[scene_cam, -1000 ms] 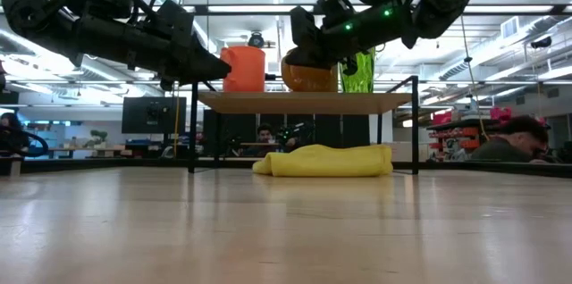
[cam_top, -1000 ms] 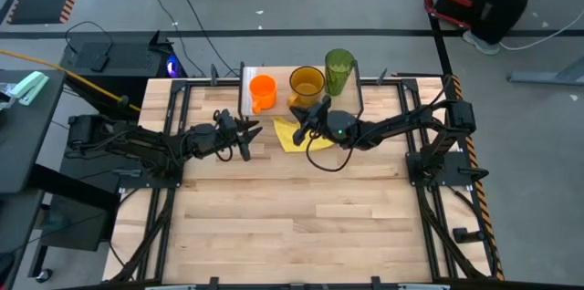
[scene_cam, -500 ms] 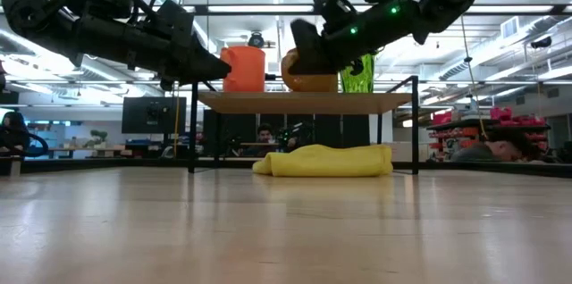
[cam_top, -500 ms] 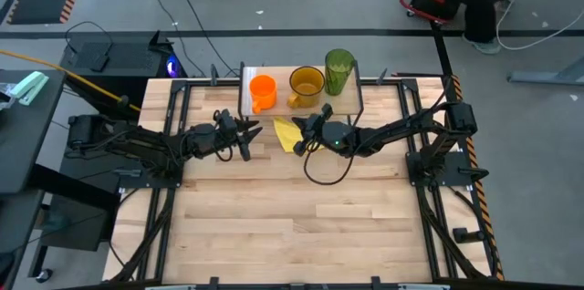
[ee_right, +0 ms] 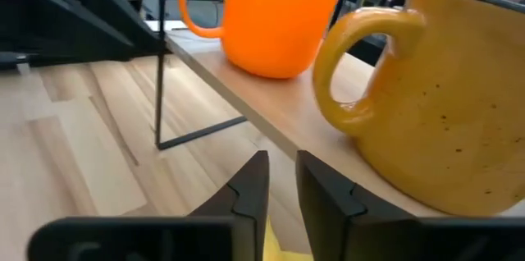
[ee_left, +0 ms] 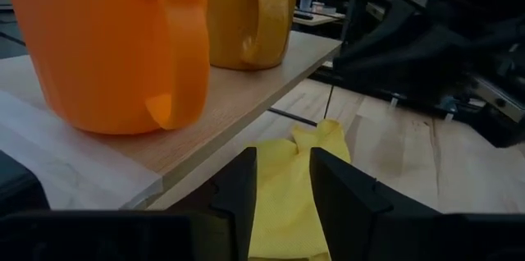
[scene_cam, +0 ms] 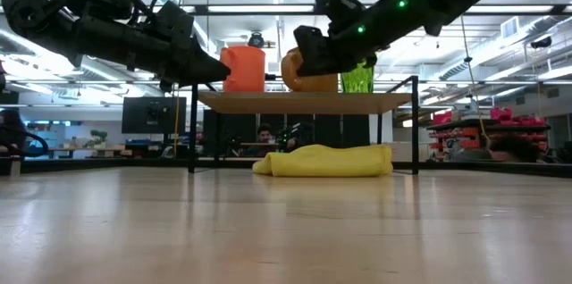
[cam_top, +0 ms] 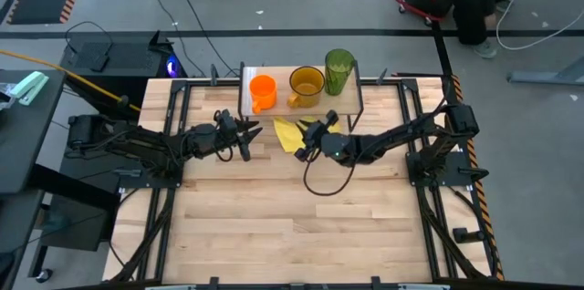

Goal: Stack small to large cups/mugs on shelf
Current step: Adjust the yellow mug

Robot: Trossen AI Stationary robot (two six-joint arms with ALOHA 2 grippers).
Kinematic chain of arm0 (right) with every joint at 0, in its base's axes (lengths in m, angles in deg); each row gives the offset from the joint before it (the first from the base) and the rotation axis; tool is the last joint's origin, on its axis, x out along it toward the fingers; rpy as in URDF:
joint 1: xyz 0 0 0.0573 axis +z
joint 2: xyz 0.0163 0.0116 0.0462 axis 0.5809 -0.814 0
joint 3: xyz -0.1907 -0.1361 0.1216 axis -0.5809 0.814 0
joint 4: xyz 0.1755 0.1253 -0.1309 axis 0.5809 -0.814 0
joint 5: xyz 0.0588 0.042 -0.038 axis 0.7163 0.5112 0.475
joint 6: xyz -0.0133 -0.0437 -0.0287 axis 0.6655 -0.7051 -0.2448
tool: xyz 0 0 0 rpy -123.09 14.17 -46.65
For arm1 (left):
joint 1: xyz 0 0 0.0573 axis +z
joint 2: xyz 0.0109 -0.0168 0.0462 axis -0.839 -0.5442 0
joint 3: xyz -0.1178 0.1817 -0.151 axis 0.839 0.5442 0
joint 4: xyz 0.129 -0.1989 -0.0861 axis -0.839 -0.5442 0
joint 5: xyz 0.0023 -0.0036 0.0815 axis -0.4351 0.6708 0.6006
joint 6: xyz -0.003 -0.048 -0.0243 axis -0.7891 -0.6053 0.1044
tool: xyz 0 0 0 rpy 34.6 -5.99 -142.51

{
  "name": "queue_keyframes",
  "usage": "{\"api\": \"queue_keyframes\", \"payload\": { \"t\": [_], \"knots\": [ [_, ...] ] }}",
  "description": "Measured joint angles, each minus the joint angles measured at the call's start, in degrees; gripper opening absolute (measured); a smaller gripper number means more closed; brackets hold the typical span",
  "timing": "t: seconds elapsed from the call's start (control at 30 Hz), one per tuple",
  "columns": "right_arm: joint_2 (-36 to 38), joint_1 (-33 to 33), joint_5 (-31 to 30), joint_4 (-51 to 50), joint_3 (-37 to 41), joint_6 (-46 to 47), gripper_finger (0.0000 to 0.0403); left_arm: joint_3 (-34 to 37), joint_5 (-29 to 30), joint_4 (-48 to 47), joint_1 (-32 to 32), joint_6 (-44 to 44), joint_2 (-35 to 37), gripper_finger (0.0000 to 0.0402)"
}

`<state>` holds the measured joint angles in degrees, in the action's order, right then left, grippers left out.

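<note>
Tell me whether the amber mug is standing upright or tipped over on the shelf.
Upright. The amber mug shows its open mouth to the overhead camera, and in the right wrist view its base sits flat on the shelf beside the orange mug.

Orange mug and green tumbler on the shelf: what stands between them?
The amber-yellow mug stands between the orange mug and the green tumbler, in the high view.

Small orange mug (cam_top: 263, 90) looks like smooth plastic w/ a soft shine. Wider amber-yellow mug with handle (cam_top: 307, 86) is glossy, w/ tiny dark specks. Tall green tumbler (cam_top: 338, 70) is see-through, shiny plastic. Low shelf w/ light wood top (cam_top: 339, 100) is matt & a bit grainy; its thin black legs look like metal. Crumpled yellow cloth (scene_cam: 326, 161) is soft, matt, wrinkly. Big slatted wood counter (cam_top: 292, 217) is pale & smooth w/ a dull sheen. Both arms are dark matt plastic & metal.
</note>
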<state>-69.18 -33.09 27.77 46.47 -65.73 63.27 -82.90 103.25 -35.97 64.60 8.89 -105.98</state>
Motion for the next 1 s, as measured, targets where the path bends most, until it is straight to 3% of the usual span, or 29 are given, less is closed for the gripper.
{"api": "queue_keyframes", "payload": {
  "t": [0.27,0.7,1.0],
  "knots": [
    [0.0,-0.1,0.1,1.8,0.0,-0.8,0.0099,0.0,0.0,0.6,0.3,0.5,0.0,0.0127],
    [-0.3,-7.4,10.8,7.4,0.0,2.4,0.0099,0.0,0.0,1.5,1.4,1.5,0.0,0.0128],
    [-0.3,-7.6,11.0,9.8,0.0,1.0,0.0099,0.0,0.0,1.5,1.4,1.5,0.0,0.0124]
  ]
}}
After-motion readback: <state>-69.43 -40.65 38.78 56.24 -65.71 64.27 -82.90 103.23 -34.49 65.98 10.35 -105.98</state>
